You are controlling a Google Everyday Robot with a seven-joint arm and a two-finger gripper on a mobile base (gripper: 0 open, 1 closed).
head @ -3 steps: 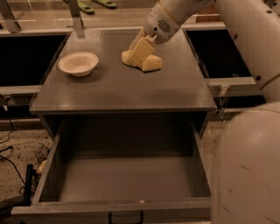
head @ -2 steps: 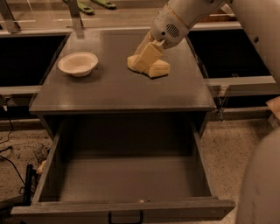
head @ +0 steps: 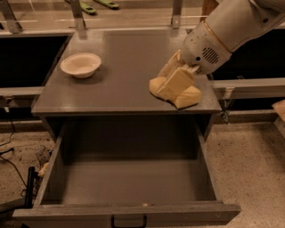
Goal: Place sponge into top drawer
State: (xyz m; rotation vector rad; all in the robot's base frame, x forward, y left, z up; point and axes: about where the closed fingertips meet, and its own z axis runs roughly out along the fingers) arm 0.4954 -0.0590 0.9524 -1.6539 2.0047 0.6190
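One weak pinch could fail: gripper (head: 177, 87) clamps sponge (head: 189, 97) above drawer's (head: 133, 182) right rear corner, so a slip could land it outside.

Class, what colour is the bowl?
The bowl is cream, camera view; the end effector grips the sponge at the cabinet's right edge.

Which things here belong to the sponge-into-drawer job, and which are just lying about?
Job: sponge, front right of cabinet top; tool, gripping it; open top drawer.
Lying about: cream bowl, back left; green objects, far back.
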